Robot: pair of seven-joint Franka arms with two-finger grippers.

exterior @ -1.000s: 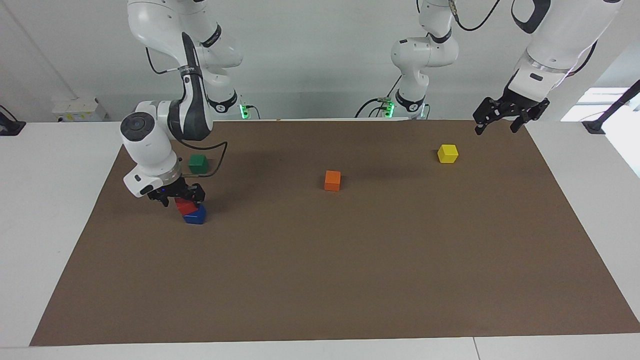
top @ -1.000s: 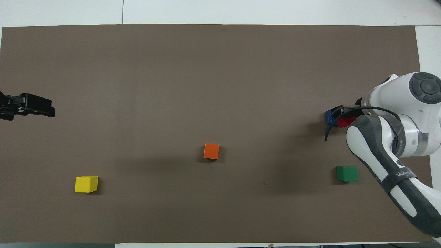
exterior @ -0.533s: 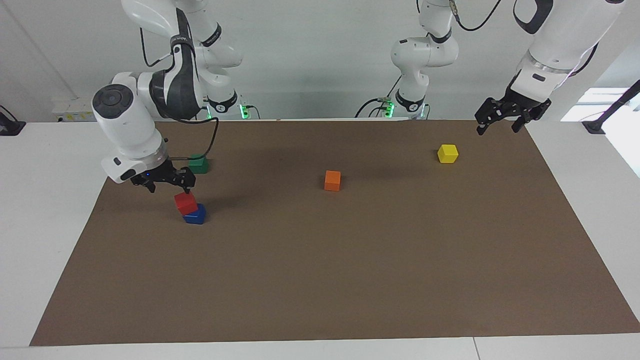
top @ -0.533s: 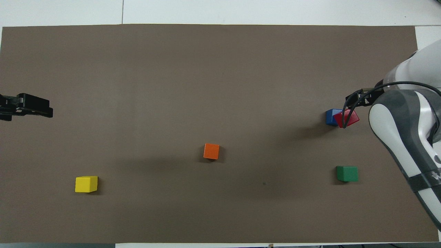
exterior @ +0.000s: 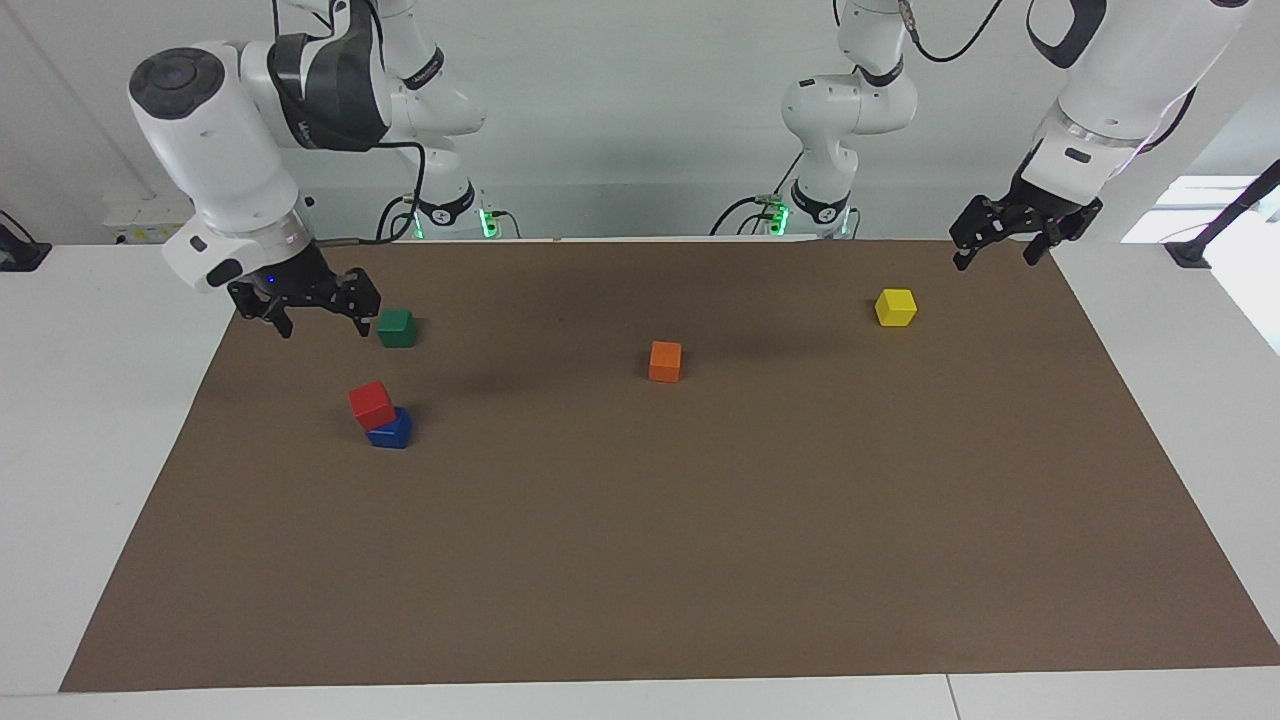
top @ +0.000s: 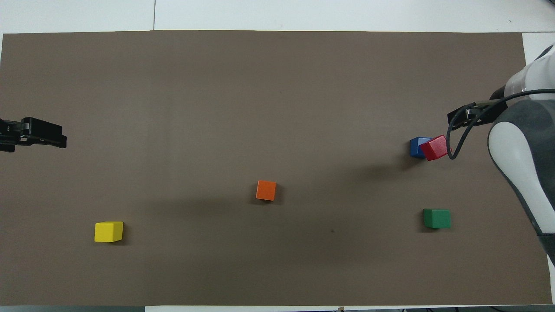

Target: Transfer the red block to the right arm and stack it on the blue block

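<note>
The green block [exterior: 396,327] is lying nearest to the robots. The right gripper [exterior: 305,307] is hanging above the mat beside it, jaws wide and holding nothing, probably because its placing is finished. Farther out, the red block [exterior: 371,404] is sitting on the blue block [exterior: 392,431], turned and overhanging one edge, well apart from the gripper. The left gripper [exterior: 1002,243] is waiting open over the mat's short edge.

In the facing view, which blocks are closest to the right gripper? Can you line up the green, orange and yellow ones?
Starting from the right gripper, which is open and raised:
1. Green block, right beside it at the right arm's end.
2. Orange block, mid-table.
3. Yellow block, at the left arm's end.
</note>
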